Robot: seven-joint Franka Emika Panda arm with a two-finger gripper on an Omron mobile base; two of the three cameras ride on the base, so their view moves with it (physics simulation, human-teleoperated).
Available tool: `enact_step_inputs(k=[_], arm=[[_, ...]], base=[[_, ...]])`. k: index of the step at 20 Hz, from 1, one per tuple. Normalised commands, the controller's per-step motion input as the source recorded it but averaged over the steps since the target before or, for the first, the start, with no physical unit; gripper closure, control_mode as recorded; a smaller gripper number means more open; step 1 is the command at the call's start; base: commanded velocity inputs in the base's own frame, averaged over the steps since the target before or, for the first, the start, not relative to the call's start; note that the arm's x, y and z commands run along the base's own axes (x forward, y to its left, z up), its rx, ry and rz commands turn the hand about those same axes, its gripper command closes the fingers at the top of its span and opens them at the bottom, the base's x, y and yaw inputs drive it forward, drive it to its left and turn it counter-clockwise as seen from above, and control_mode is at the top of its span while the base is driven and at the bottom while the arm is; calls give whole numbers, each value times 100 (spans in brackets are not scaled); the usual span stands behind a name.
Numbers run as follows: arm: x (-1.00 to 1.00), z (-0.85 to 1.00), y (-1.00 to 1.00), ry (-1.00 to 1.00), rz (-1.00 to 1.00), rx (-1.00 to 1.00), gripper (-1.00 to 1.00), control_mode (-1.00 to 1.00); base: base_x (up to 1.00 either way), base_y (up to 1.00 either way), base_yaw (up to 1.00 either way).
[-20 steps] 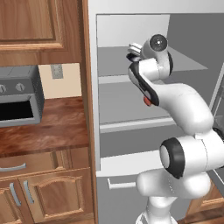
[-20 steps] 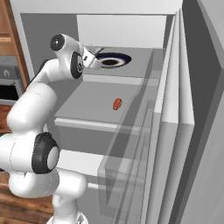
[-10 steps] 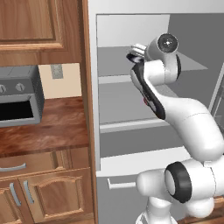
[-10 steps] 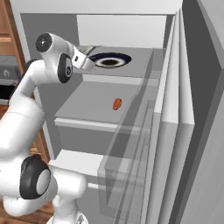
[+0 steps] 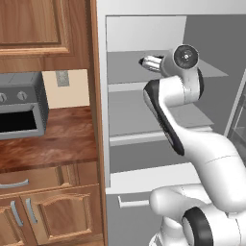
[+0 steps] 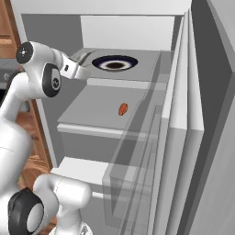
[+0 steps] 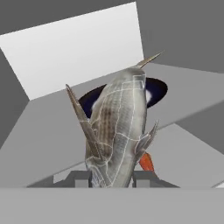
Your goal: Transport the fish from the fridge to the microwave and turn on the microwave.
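Observation:
In the hand view the fish (image 7: 120,127), grey-white with spiny fins, stands upright between my fingertips (image 7: 79,177). My gripper (image 7: 111,178) is shut on its lower end. In the base views the gripper (image 5: 145,61) (image 6: 85,58) hovers over the left part of the fridge's (image 6: 183,137) upper shelf (image 5: 129,62). It is just left of a dark-rimmed round bowl (image 6: 114,63). The microwave is out of view.
A small orange item (image 6: 123,109) lies on the middle fridge shelf (image 5: 134,110). The open fridge door (image 6: 215,151) stands at the right. A small grey knobbed oven (image 5: 19,105) sits on the wooden counter (image 5: 48,144) to the left, under wooden cupboards (image 5: 43,29).
The arm's elbow has dropped lower. The gripper, still holding the fish, has drawn slightly back and left from the bowl.

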Motion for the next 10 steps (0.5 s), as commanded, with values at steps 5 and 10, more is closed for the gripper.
enact_step_inputs(k=[5, 10], arm=[[-53, -3, 11, 0, 0, -2, 100, -100], [-49, -5, 5, 3, 0, 0, 100, -100]], base=[[0, 0, 0], [0, 0, 0]])
